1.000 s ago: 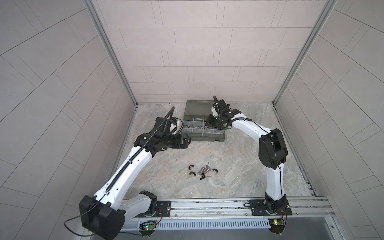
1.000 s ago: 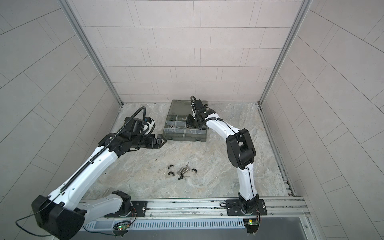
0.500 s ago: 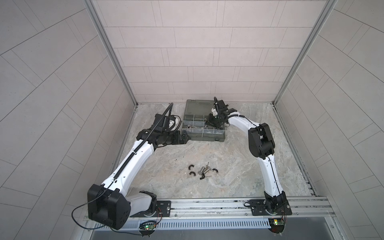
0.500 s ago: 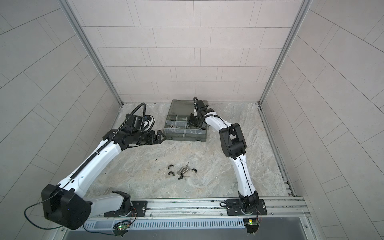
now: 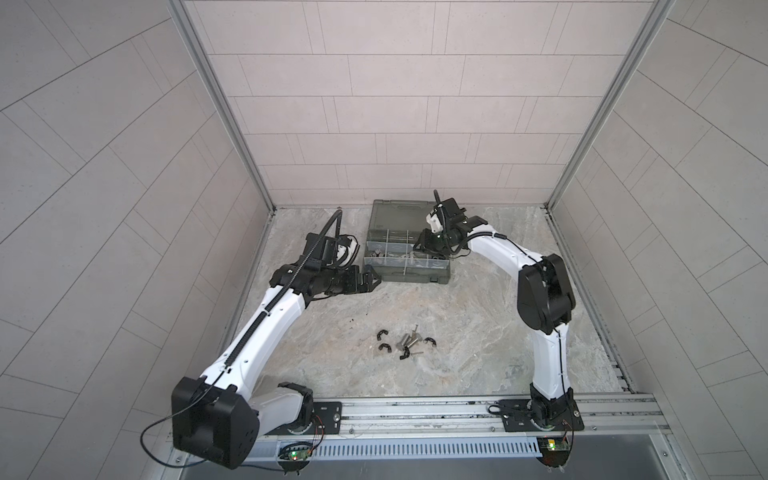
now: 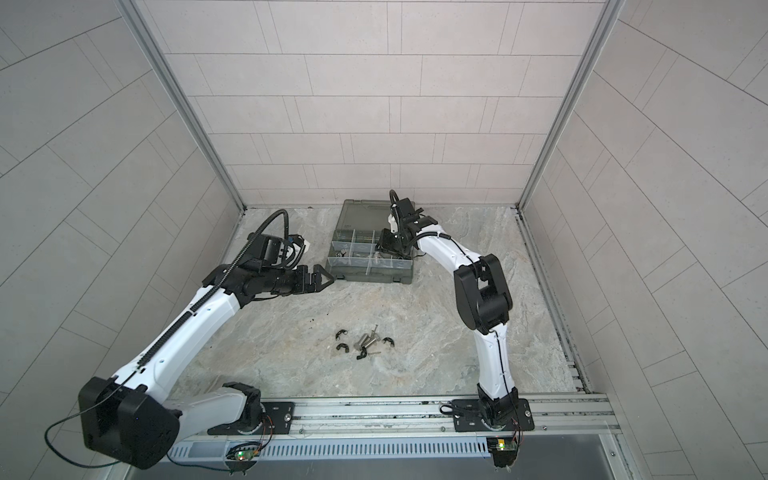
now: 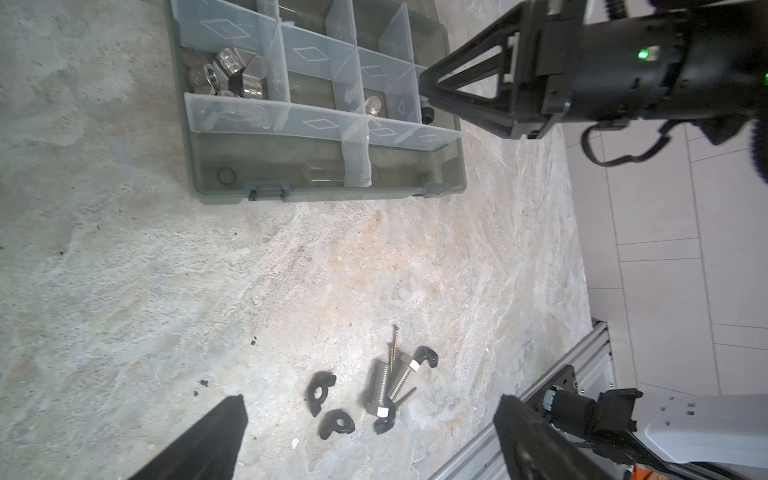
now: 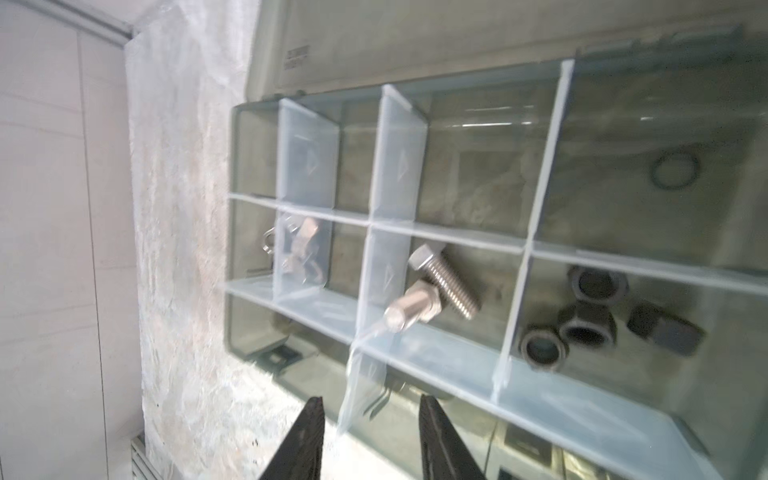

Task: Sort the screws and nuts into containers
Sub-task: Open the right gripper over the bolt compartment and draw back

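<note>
The dark organiser case (image 5: 405,277) (image 6: 370,277) stands open at the back of the floor. My right gripper (image 8: 370,405) (image 5: 417,251) hovers over its right half, jaws open with nothing between them. In the right wrist view, two silver screws (image 8: 436,282) lie in a middle compartment, black nuts (image 8: 586,324) in the one beside it, and silver winged nuts (image 8: 299,245) in another. More screws (image 5: 409,340) (image 7: 386,386) lie loose on the floor. My left gripper (image 7: 371,402) (image 5: 372,278) is wide open and empty at the case's front left corner.
Small black hooked clips (image 7: 322,388) (image 5: 382,334) and thin brass screws (image 7: 392,345) lie around the loose bolts. The case's smoky lid (image 5: 395,212) lies back towards the rear wall. Tiled walls close in three sides; a metal rail (image 5: 415,411) runs along the front.
My right gripper's jaws have opened over the case, and its elbow swung inward and back out. The left gripper stayed open near the case's front left corner, shifting only slightly.
</note>
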Robot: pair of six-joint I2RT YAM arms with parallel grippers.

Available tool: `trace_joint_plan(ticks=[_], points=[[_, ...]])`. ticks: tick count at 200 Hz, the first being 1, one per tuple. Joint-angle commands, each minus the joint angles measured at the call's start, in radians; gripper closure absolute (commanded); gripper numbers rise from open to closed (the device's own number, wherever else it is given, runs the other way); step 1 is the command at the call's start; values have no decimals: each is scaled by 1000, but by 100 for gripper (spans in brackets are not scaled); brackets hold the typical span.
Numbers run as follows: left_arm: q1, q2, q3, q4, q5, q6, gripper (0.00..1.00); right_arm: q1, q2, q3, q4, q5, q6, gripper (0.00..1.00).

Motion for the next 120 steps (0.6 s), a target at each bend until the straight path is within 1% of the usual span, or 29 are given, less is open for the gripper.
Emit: trace_joint_plan(ticks=[1, 36, 50, 70, 84, 94, 106, 120], points=[[3, -100, -59, 15, 46, -53, 0, 62, -158, -100, -112, 111, -103, 63], [3, -256, -149, 14, 61, -130, 0, 185, -342, -355, -138, 192, -146, 64], [3, -313, -167, -6, 63, -142, 0, 238, -392, -455, -120, 227, -126, 65], [3, -367, -158, -75, 46, -130, 0, 313, -430, -584, -46, 210, -68, 65], [3, -386, -149, -112, 36, -128, 0, 374, -436, -626, -27, 235, -50, 65], [3, -427, -145, -125, 37, -134, 0, 410, -432, -638, -34, 257, -41, 65], [3, -448, -144, -130, 44, -149, 0, 438, -434, -661, -28, 273, -29, 65], [3, -468, -145, -131, 47, -164, 0, 447, -442, -699, -3, 274, 7, 64]])
